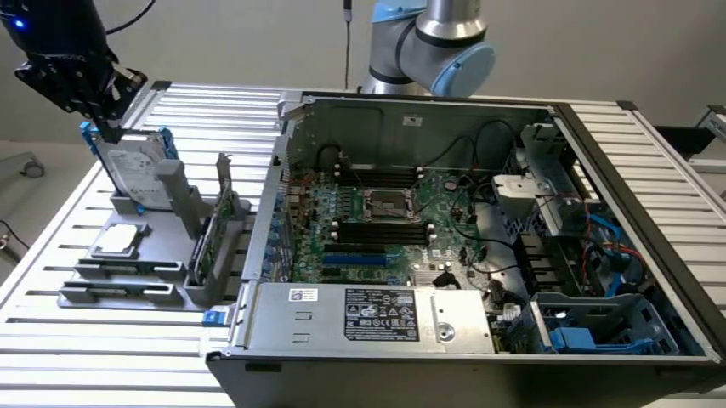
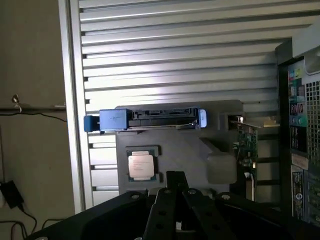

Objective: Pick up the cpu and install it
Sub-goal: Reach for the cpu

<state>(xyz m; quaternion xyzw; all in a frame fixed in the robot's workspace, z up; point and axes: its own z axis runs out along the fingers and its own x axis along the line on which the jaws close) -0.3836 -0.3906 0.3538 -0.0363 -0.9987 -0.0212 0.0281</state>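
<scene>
One small flat square cpu with a dull silver metal top lies face up in a shallow recess of the one grey plastic holder, which sits on the slatted metal bench close to its edge at the exterior view's left. The same holder carries one rectangular silver hard drive with blue rails, standing on edge toward the bench's far edge, and one green expansion card upright in a slot on the side nearest the computer. One open dark tower computer case lies on its side over the middle of the bench, with one dark square metal-framed socket on its green board and one silver power supply with a black label along its near wall. The one black gripper hangs above the top of the hard drive, its jaws closed together with nothing between them. The cpu lies well below and nearer the bench's near edge than the jaws, apart from them and untouched. In the wrist view the gripper points down at the holder, and the cpu sits just to one side of the fingertips, not under them, with the hard drive edge-on beyond it
</scene>
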